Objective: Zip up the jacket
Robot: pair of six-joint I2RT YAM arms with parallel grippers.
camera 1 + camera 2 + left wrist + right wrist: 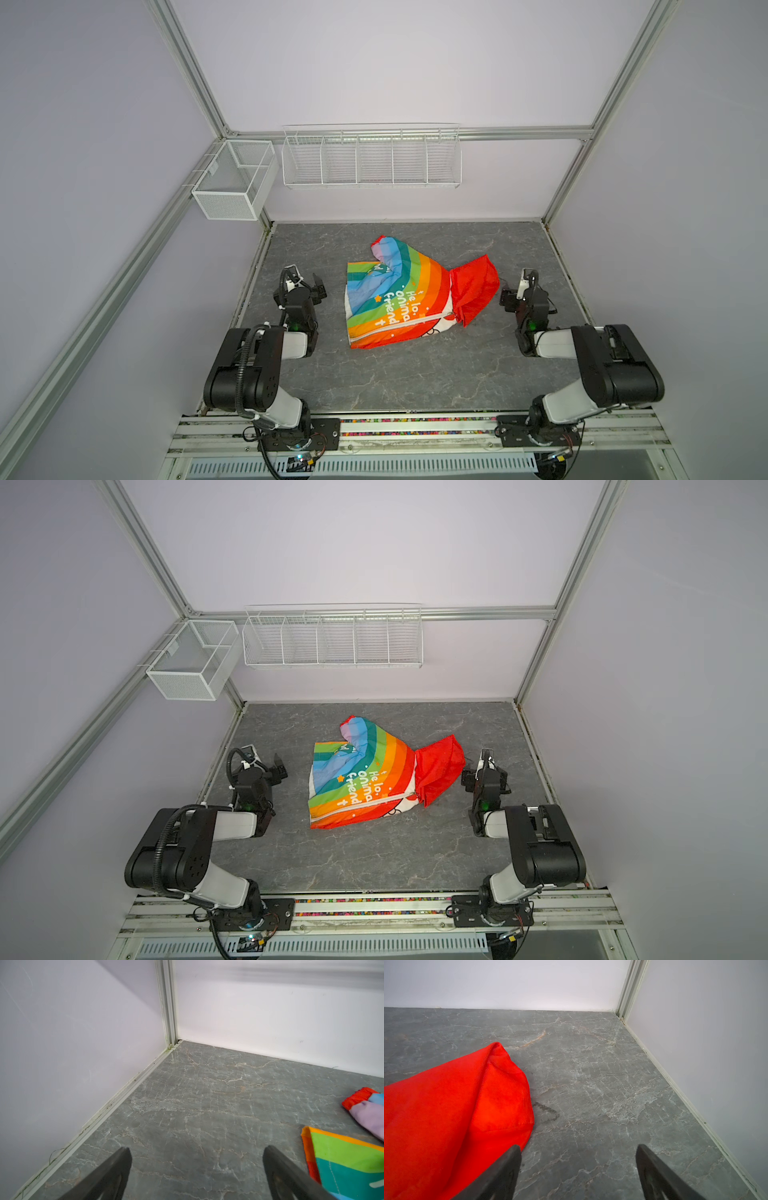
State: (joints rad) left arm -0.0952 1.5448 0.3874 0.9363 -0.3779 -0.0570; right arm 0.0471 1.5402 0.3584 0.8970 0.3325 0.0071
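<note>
a mesh basket (pixel 232 195) hangs on the left wall, with a wire rack (pixel 371 160) next to it on the back wall. the left gripper (pixel 305 280) is near the left edge of the grey table (pixel 415 374), apart from the jacket, its jaws spread wide with only bare table between them. the jacket (pixel 395 291) lies crumpled in the middle of the table, between the two arms, rainbow half on top with white lettering. its white zipper (pixel 399 328) runs along the near side, with a strip of orange and red showing below it. the red hood (pixel 473 286) points right, just beside the right gripper (pixel 515 286), whose jaws are also spread and hold nothing.
</note>
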